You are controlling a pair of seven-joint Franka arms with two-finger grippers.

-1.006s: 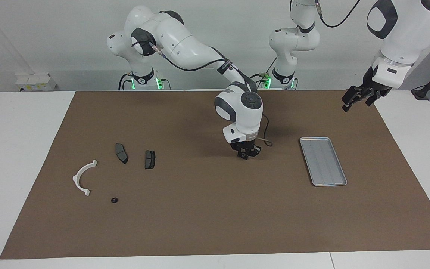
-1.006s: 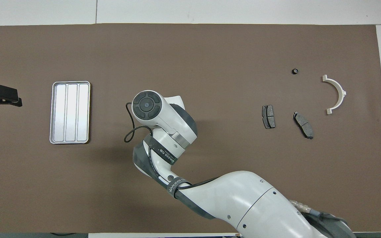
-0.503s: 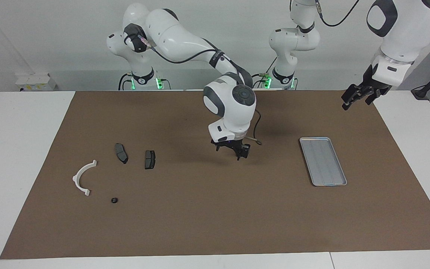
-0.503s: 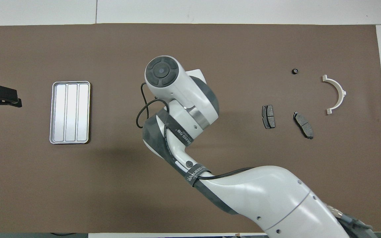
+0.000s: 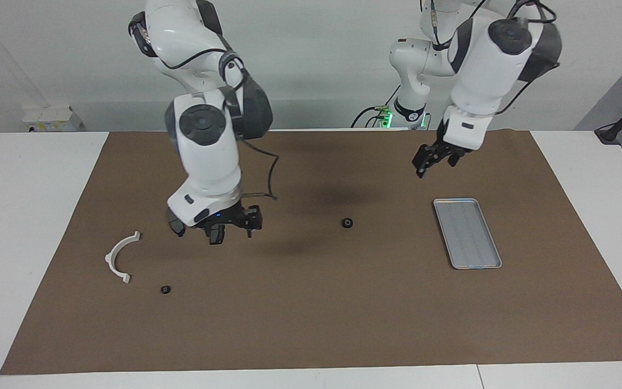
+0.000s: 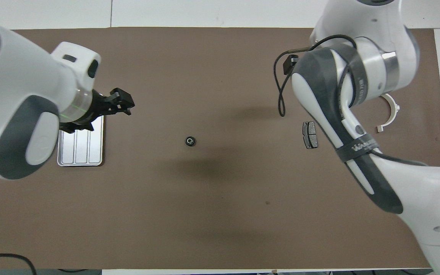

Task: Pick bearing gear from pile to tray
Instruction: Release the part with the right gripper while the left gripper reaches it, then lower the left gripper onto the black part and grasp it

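Mid-mat lies your gear [image 5: 347,222]; right gripper [image 5: 234,225] hangs open over pads [image 6: 310,135], left gripper's [image 5: 436,158] fingers open too.

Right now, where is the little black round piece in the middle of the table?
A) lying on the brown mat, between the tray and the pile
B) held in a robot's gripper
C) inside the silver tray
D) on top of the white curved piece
A: the little black round piece lies alone on the brown mat, apart from the tray and from the white curved piece, with no gripper touching it.
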